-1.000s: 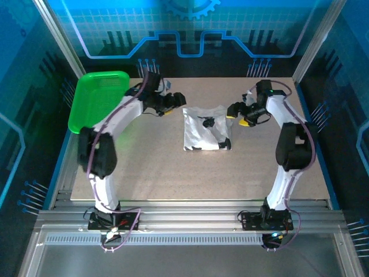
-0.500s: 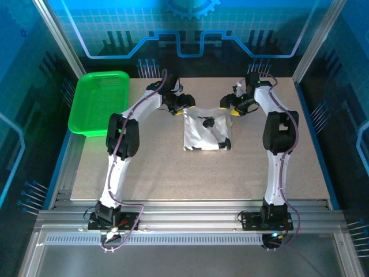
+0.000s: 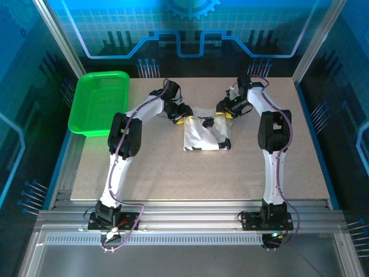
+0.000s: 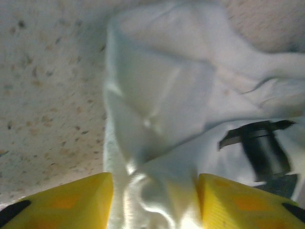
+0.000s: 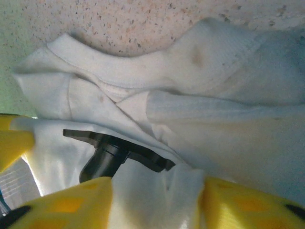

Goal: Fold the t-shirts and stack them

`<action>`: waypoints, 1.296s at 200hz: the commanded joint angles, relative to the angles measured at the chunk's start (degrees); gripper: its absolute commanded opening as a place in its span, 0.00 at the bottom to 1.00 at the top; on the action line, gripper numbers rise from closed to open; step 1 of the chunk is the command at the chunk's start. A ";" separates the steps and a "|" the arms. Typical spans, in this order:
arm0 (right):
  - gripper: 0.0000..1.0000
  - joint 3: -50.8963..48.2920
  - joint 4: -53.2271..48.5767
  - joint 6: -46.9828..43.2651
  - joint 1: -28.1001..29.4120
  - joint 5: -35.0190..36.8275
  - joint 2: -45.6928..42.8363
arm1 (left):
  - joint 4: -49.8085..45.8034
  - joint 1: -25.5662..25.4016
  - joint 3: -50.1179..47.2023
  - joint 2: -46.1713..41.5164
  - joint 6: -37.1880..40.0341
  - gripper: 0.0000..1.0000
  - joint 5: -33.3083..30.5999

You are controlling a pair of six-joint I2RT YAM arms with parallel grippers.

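The left hand [image 4: 155, 193] is closing on a bunched fold of the t-shirt [image 4: 157, 95] — the right hand [image 5: 155, 200] is closing on cloth below the collar [image 5: 95, 71]; yellow fingers [image 5: 62, 202] are cut off, print [image 5: 114, 152] half-hidden.

Left hand [image 3: 183, 117], right hand [image 3: 222, 111] onto t-shirt [image 3: 202, 135]

Blurry print [image 4: 259, 150] on the t-shirt [image 4: 157, 95], cropped at right edge; yellow fingers [image 4: 62, 200] chopped off at bottom too.
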 commanded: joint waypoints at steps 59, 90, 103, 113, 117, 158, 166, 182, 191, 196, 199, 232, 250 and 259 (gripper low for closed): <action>0.01 -4.12 -1.73 0.04 0.26 -1.59 -6.10 | -0.47 -0.42 -1.79 -7.28 1.58 0.24 0.68; 0.00 -10.19 -0.04 0.30 0.26 -1.31 -10.98 | -0.56 -0.42 -4.19 -10.03 2.95 0.25 1.15; 0.00 -12.53 0.45 0.66 0.36 -1.30 -12.48 | -0.49 -0.42 -5.44 -10.80 3.27 0.22 1.20; 0.00 -14.54 1.25 1.16 0.39 -1.38 -13.95 | 0.24 -0.57 -6.81 -11.52 3.19 0.18 1.41; 0.00 -15.46 1.69 1.28 0.43 -1.39 -14.54 | 0.59 -0.60 -7.38 -11.82 3.19 0.17 1.52; 0.00 -18.11 2.66 1.44 0.63 -1.37 -15.42 | -0.53 -0.96 -9.47 -12.49 3.66 0.37 -1.97; 0.00 -18.18 2.75 1.42 0.75 -1.26 -15.26 | 0.48 -0.96 -10.23 -12.84 3.08 0.43 -2.57; 0.00 -18.16 2.68 1.31 0.79 -1.03 -14.89 | 2.34 -0.98 -10.65 -12.84 1.35 0.53 -3.54; 0.00 -18.25 2.66 1.28 0.80 -1.04 -14.79 | 3.07 -1.04 -10.40 -12.61 0.34 0.54 -3.98; 0.00 -18.36 2.75 1.22 0.79 -1.04 -14.78 | 3.57 -1.08 -10.16 -12.40 -0.20 0.55 -4.12; 0.00 -18.45 2.75 1.20 0.79 -1.04 -14.78 | 3.91 -1.12 -10.08 -12.30 -0.45 0.56 -4.14; 0.00 -18.73 2.48 0.51 0.80 -1.12 -14.43 | 4.81 -1.56 -6.77 -9.28 -1.90 0.57 -4.73; 0.00 -18.72 2.51 0.39 0.81 -1.21 -14.43 | 4.70 -1.67 -4.64 -7.30 -2.25 0.56 -4.28; 0.00 -18.68 2.48 0.46 0.78 -1.36 -14.43 | 3.85 -1.74 -3.26 -6.24 -2.29 0.55 -4.29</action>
